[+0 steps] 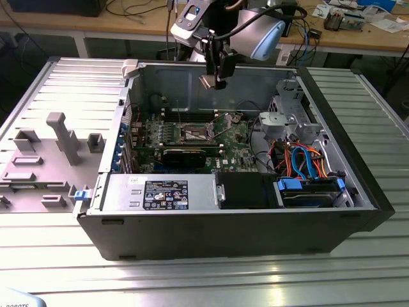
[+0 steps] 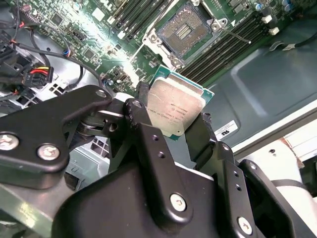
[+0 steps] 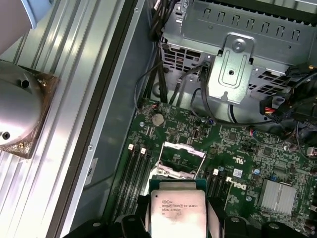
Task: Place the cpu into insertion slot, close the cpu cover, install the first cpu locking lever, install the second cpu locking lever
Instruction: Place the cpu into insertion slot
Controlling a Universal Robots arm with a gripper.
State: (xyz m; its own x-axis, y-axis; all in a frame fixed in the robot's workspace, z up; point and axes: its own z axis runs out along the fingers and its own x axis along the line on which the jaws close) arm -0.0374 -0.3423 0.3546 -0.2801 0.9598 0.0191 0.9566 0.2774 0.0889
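The pincer (image 2: pixel 173 113) pinches the cpu (image 2: pixel 177 101) by two opposite edges. It hangs above the open insertion slot (image 2: pixel 185 29) inside the computer case (image 1: pixel 255 236), not touching it.

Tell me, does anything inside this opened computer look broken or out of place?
Nothing looks damaged or spilled. The one thing not in its place is the cpu: the gripper holds it by its edges above the motherboard, and the insertion slot stands empty.
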